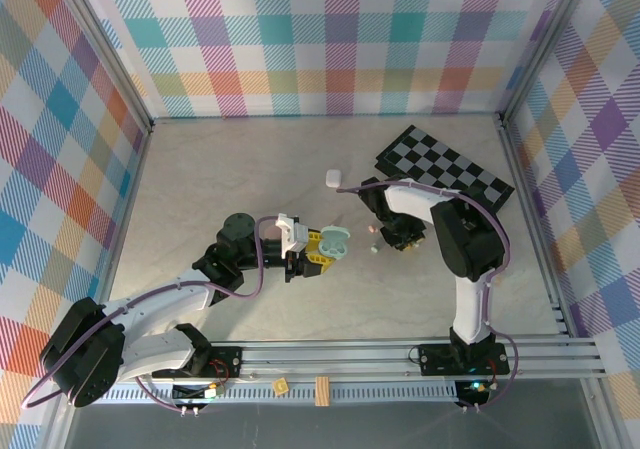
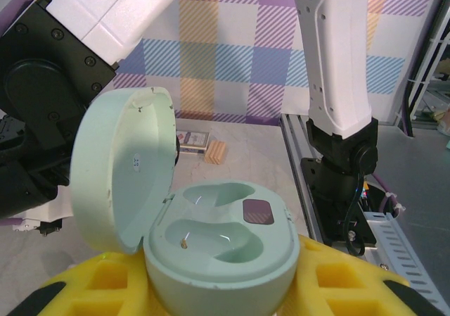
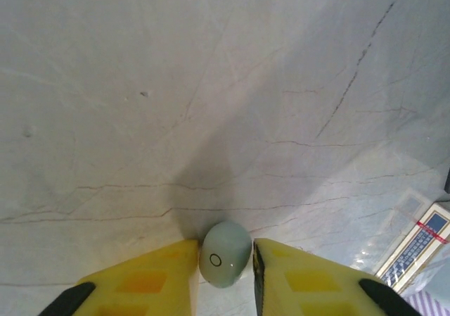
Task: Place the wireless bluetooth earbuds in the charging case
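Bench [image 1: 230, 169] of pale, veined material is sitting inside walls of coloured plaid, with two robot arms reaching in from its near edge. The left fingers [image 2: 337, 284], yellow and blocky, are clamping the base of a mint green charging case [image 2: 218, 253] from both sides and holding it near the middle of the bench. Its lid is standing open, hinged up toward the back, and the two moulded wells inside are showing. Just to the right of the case in the overhead view, the right fingers [image 3: 302, 277] are pointing down at the bench and closing in on a mint green earbud [image 3: 225, 254], with one yellow finger against each side. Whether the bud is resting on the bench or sitting just off it is hard to judge from the wrist view. A white pebble-shaped case [image 1: 332, 178] is lying farther back, close beside the right arm's wrist. A black and grey checkerboard [image 1: 445, 169] is lying at the back right, and a small wooden block [image 1: 322, 389] is sitting by the rail at the near edge.
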Controlling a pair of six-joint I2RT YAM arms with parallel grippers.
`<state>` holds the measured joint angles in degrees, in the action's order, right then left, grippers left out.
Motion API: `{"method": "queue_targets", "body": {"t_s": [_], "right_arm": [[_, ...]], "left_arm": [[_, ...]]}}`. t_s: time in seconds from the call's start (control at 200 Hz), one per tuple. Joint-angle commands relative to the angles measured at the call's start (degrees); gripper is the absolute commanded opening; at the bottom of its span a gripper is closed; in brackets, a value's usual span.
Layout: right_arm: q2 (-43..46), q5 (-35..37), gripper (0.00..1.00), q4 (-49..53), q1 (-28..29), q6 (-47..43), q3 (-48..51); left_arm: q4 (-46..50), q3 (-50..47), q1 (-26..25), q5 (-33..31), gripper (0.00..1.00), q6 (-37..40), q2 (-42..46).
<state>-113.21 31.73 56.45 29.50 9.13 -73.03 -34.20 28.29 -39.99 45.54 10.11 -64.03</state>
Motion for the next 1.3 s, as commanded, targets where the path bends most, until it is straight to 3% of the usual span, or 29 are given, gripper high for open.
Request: {"method": "queue_targets", "body": {"t_s": [0.0,0.18,0.34,0.435,0.63,0.78,1.295], "right_arm": [[-2.1,2.3,0.23,-0.7,-0.6,-1.2,-0.4],[0.9,-0.3,0.21,-2.2,-0.6,-1.3,0.5],[10.1,-9.6,0.21,-4.5,-1.4,0.0,2.7],[16.3,-18.6,0.21,-5.6,-3.2,1.1,4.0],[27.4,-44.5,0.21,-8.5,-9.9,5.0,7.3],[30.8,-56.2,0.21,-9.1,-12.7,7.3,8.2],[36.5,-68.5,0.24,-8.6,-12.9,5.7,7.5]], "left_arm": [[-1.0,-0.2,0.2,1.2,0.33,0.8,-0.3],[-1.5,0.0,0.2,1.2,0.33,0.7,-0.8],[-1.7,0.0,0.2,1.2,0.33,0.8,-1.0],[-1.8,0.2,0.2,1.2,0.33,0.7,-1.3],[-2.4,0.5,0.2,1.5,0.33,0.8,-2.3],[-4.1,1.0,0.2,1.9,0.33,0.6,-4.1],[-5.8,2.7,0.3,1.3,0.33,1.8,-8.8]]}}
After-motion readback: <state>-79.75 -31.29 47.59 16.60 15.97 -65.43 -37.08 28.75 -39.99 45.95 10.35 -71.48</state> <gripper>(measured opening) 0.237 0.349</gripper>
